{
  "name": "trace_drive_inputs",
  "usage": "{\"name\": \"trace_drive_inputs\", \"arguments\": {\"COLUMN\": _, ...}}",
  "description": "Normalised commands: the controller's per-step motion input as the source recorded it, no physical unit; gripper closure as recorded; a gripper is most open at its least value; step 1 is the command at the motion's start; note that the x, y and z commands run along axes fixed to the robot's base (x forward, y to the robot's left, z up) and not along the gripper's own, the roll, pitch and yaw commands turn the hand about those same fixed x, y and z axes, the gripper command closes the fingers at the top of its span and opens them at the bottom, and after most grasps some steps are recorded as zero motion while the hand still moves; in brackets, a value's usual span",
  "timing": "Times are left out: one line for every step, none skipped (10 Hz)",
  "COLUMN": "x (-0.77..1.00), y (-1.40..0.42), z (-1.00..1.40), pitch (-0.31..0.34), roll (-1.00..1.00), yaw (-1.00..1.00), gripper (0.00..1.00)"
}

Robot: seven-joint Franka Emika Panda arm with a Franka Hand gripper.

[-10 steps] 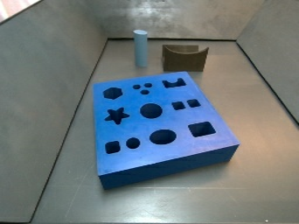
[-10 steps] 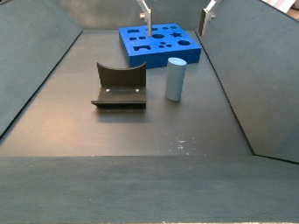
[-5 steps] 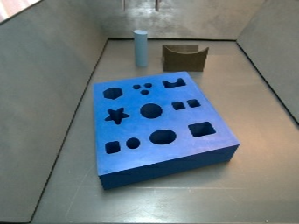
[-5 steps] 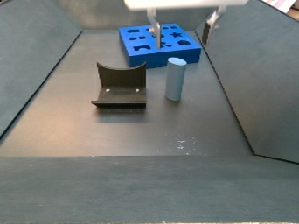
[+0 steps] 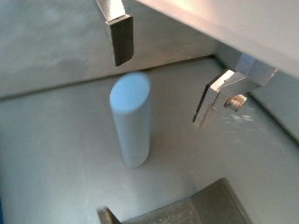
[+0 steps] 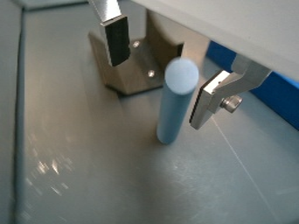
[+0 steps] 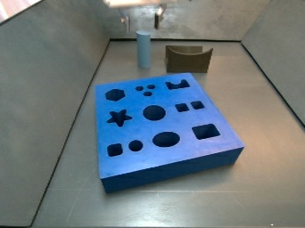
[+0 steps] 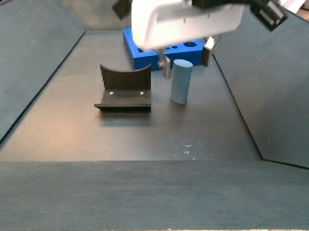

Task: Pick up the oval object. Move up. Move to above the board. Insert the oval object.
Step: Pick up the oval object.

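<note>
Above the oval object [image 5: 131, 118], gripper [image 5: 163, 74] gapes.

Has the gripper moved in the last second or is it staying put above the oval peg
Yes. In a side view the gripper has come down toward the upright oval object, its body now hiding part of the board; its fingers are open above the peg.

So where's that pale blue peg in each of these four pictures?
Wrist view: peg upright, centre, below the open gripper.
Wrist view: peg centre, fixture behind it.
Side view: peg at the back, beside the fixture.
Side view: peg mid-frame, right of the fixture.
Shared landmark: the fixture.
</note>
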Motion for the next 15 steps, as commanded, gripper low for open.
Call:
{"name": "trace_drive_inputs", "arguments": {"x": 0.0, "y": -0.26, "z": -0.91, "pitch": 0.133, "roll": 0.1, "yaw": 0.93, "gripper": 0.0}}
{"name": "trace_drive_inputs", "arguments": {"x": 0.0, "y": -0.36, "z": -0.86, "pitch": 0.129, "roll": 0.1, "yaw": 0.83, "gripper": 0.0}}
{"name": "trace_drive_inputs", "arguments": {"x": -0.01, "y": -0.39, "z": -0.75, "pitch": 0.056, "roll": 0.08, "yaw": 0.8, "gripper": 0.0}}
{"name": "trace_drive_inputs", "arguments": {"x": -0.17, "y": -0.22, "z": -0.03, "pitch": -0.067, "roll": 0.0, "yaw": 0.41, "gripper": 0.0}}
{"name": "trace_drive_inputs", "arguments": {"x": 0.0, "y": 0.0, "z": 0.0, "pitch": 0.0, "roll": 0.0, "yaw": 0.0, "gripper": 1.0}}
{"name": "trace_drive_inputs", "arguments": {"x": 0.0, "y": -0.04, "z": -0.04, "pitch": 0.0, "roll": 0.0, "yaw": 0.0, "gripper": 1.0}}
{"name": "trace_drive_inputs", "arguments": {"x": 0.0, "y": 0.0, "z": 0.0, "pitch": 0.0, "roll": 0.0, "yaw": 0.0, "gripper": 1.0}}
{"name": "trace_drive_inputs", "arguments": {"x": 0.0, "y": 0.0, "z": 0.0, "pitch": 0.0, "roll": 0.0, "yaw": 0.0, "gripper": 1.0}}
{"name": "trace_drive_inputs", "arguments": {"x": 0.0, "y": 0.0, "z": 0.0, "pitch": 0.0, "roll": 0.0, "yaw": 0.0, "gripper": 1.0}}
{"name": "trace_drive_inputs", "arguments": {"x": 0.0, "y": 0.0, "z": 0.0, "pitch": 0.0, "roll": 0.0, "yaw": 0.0, "gripper": 1.0}}
{"name": "trace_drive_inputs", "arguments": {"x": 0.0, "y": 0.0, "z": 0.0, "pitch": 0.0, "roll": 0.0, "yaw": 0.0, "gripper": 1.0}}
{"name": "trace_drive_inputs", "arguments": {"x": 0.0, "y": 0.0, "z": 0.0, "pitch": 0.0, "roll": 0.0, "yaw": 0.0, "gripper": 1.0}}
{"name": "trace_drive_inputs", "arguments": {"x": 0.0, "y": 0.0, "z": 0.0, "pitch": 0.0, "roll": 0.0, "yaw": 0.0, "gripper": 1.0}}
{"name": "trace_drive_inputs", "arguments": {"x": 0.0, "y": 0.0, "z": 0.0, "pitch": 0.0, "roll": 0.0, "yaw": 0.0, "gripper": 1.0}}
{"name": "trace_drive_inputs", "arguments": {"x": 0.0, "y": 0.0, "z": 0.0, "pitch": 0.0, "roll": 0.0, "yaw": 0.0, "gripper": 1.0}}
